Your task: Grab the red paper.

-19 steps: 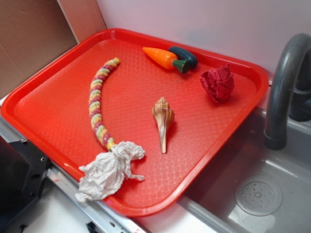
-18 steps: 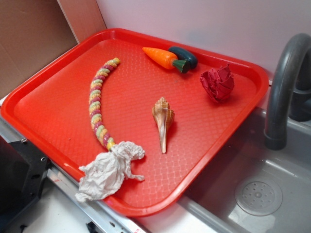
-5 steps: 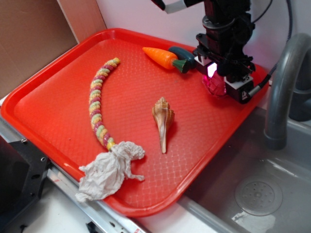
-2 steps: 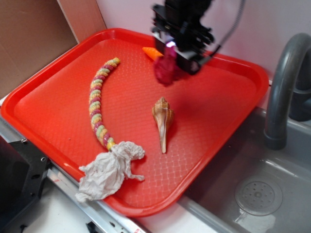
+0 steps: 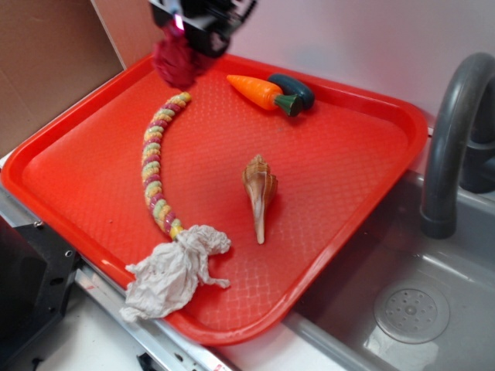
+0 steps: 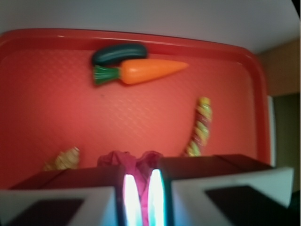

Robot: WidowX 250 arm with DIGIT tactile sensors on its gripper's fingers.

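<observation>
The red paper (image 5: 175, 63), a dark crimson crumpled wad, hangs in the air over the far left corner of the red tray (image 5: 363, 202). My gripper (image 5: 184, 35) is shut on it from above, at the top edge of the exterior view. In the wrist view the wad (image 6: 141, 162) is pinched between the two lit pads of the gripper (image 6: 140, 195), with its folds sticking out past the fingers. Most of the gripper is cut off by the exterior frame's top edge.
On the tray lie a toy carrot (image 5: 259, 92) beside a dark green toy (image 5: 295, 88), a colourful bead rope (image 5: 155, 164), a seashell (image 5: 259, 195) and a white paper wad (image 5: 175, 270). A grey sink (image 5: 410, 309) with a faucet (image 5: 445, 139) is at the right.
The gripper came down onto the red paper at the tray's far right, closed on it, lifted it, and carried it leftward to above the far left corner.
</observation>
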